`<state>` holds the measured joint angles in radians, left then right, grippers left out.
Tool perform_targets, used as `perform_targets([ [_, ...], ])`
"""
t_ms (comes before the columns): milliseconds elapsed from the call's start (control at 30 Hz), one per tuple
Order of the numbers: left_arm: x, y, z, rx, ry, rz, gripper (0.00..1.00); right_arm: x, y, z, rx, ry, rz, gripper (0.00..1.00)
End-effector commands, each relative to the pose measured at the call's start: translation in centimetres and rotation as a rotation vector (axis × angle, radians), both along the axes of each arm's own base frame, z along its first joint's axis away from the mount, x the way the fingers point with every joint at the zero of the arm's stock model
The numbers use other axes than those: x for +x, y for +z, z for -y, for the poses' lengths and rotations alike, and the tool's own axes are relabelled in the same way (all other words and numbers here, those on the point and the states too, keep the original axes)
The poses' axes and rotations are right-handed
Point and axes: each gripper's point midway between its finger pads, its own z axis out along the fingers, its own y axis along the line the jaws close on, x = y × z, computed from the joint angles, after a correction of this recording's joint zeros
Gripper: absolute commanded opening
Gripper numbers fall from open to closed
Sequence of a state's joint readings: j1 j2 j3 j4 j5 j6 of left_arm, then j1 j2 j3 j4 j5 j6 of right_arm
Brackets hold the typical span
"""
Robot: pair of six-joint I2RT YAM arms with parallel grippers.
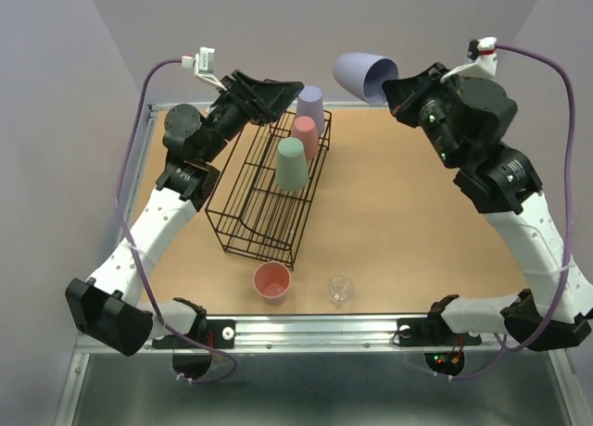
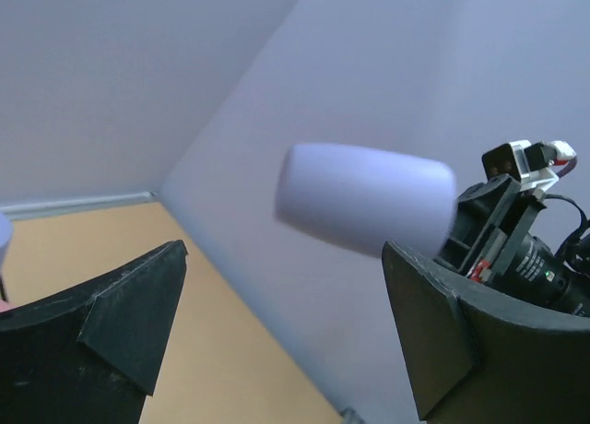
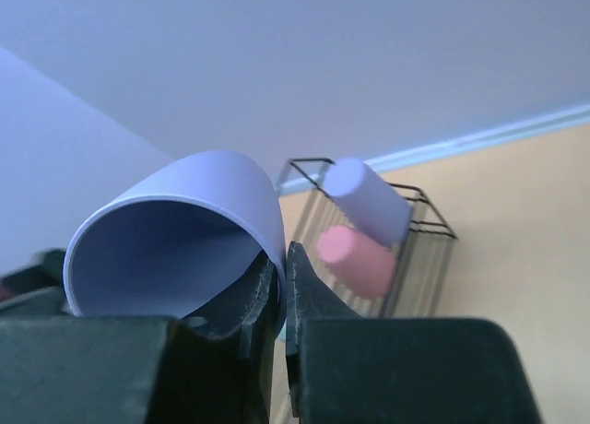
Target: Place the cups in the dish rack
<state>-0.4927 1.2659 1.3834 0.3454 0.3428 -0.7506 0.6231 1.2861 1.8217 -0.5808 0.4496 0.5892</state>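
Top external: shows right gripper (image 1: 389, 91) holding lavender cup (image 1: 364, 76) aloft at 1 o'clock from dish rack (image 1: 225, 224); notes racked cups (image 1: 305, 134) upside down inside, pink cup (image 1: 271, 281) and clear cup (image 1: 340, 289) standing at 6 o'clock. Left wrist: shows left gripper (image 2: 281, 286) spread, empty. Right wrist: confirms fingers (image 3: 309, 295) pinching cup wall. Advise inverting over a vacant bay before release.

Far end of the dish rack (image 1: 248, 224) is filled by three inverted cups in a row: lavender cup (image 1: 311, 106), pink cup (image 1: 305, 135), green cup (image 1: 291, 163); its near end is bare wire, reachable from above; left gripper (image 1: 278, 97), jaws apart, overhangs the far left corner; right gripper (image 1: 389, 91) and held lavender cup (image 1: 363, 76) are aloft to the right; upright pink cup (image 1: 271, 281) and clear cup (image 1: 340, 289) stand before the near end; table (image 1: 417, 222) is bare on the right.
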Motion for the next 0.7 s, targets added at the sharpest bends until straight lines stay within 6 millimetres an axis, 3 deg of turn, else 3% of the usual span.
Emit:
perform_targets([
  [0,-7.1,6.2,-2.4,-0.348,-0.324,0.179,0.99,-3.1,8.0,-0.6,0.265,0.121,0.236,0.01],
  [67,-7.7,5.9,-2.9,-0.42,-0.394,0.176,0.99,-4.0,9.0,-1.1,0.32,0.178,0.273,0.01],
  [133,-7.4,5.3,-3.2,-0.457,-0.417,0.162,0.99,-4.4,8.6,-2.3,0.358,0.242,0.272,0.0],
  [300,-8.8,6.5,-4.0,-0.553,-0.508,0.214,0.99,-4.7,8.3,-4.4,0.446,0.352,0.272,0.0],
  [467,-7.9,6.8,-3.1,-0.524,-0.538,0.21,0.99,-4.3,7.6,-5.7,0.459,0.393,0.261,0.0],
  [667,-6.6,5.6,-2.6,-0.516,-0.526,0.159,0.99,-3.9,7.7,-6.8,0.463,0.435,0.265,0.0],
])
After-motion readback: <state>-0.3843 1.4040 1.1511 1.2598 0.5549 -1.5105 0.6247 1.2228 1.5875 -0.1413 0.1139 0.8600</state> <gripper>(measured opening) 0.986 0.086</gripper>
